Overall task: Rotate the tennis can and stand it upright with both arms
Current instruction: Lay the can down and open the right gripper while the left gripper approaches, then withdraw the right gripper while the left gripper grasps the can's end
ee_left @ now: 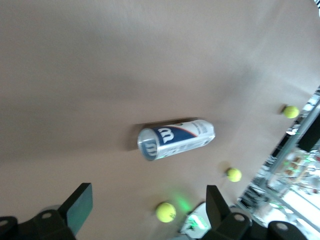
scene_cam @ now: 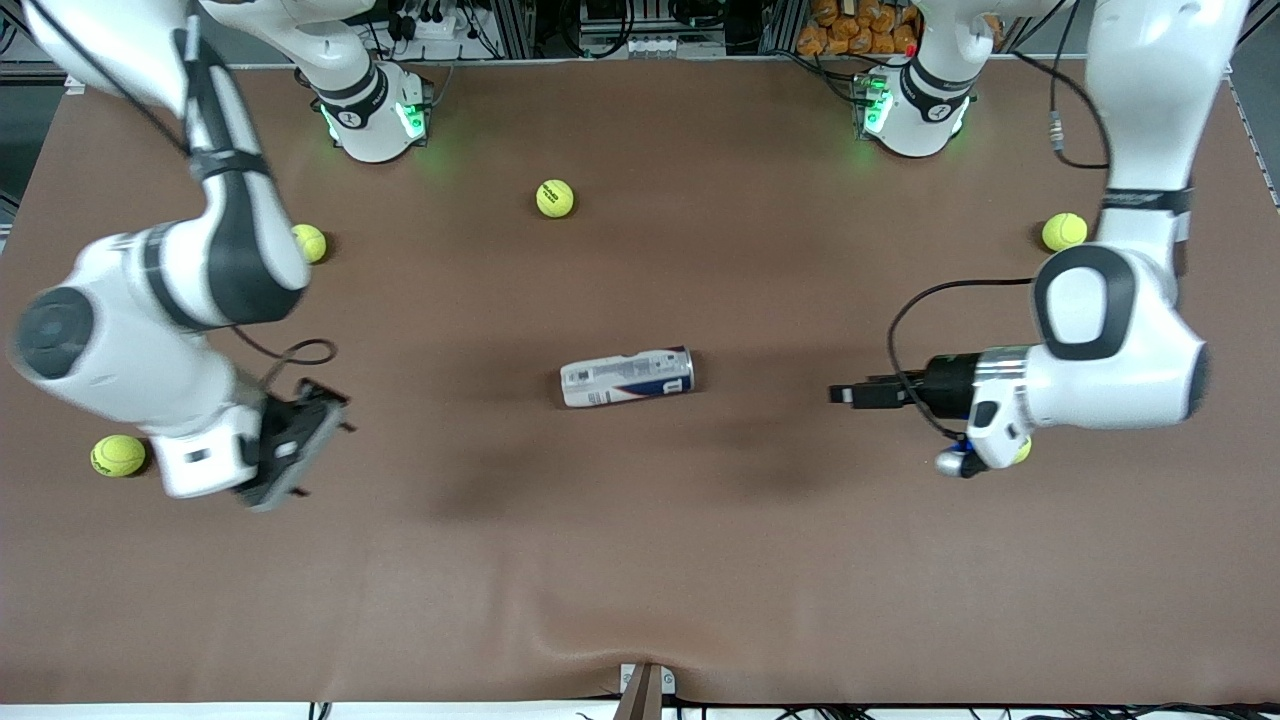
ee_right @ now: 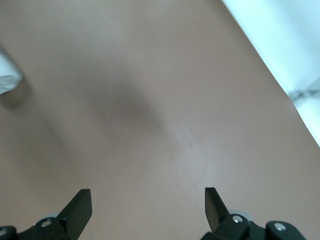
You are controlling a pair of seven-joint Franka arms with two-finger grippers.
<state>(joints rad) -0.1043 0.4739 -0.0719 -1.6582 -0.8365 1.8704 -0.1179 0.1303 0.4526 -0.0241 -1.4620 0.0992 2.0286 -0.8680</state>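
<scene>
Right gripper (scene_cam: 322, 432): fingers spread wide, holding nothing — up over bare mat toward the right arm's end.
Left gripper (scene_cam: 840, 394): jaws wide apart, empty, pointed at the can from the left arm's end.
Tennis can (scene_cam: 627, 377): lying on its side mid-table (scene_cam: 640, 560), between both grippers, touched by neither — silvery rim toward the left arm.
Tennis balls: scattered near the table's edges, well apart from the can; one (scene_cam: 555, 198) farther from the camera, between the bases.

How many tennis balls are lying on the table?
4 show fully: one between the arms' bases, one beside the right arm's elbow, one at the right arm's end, one beside the left arm's elbow. A fifth may peek from under the left arm's wrist.
</scene>
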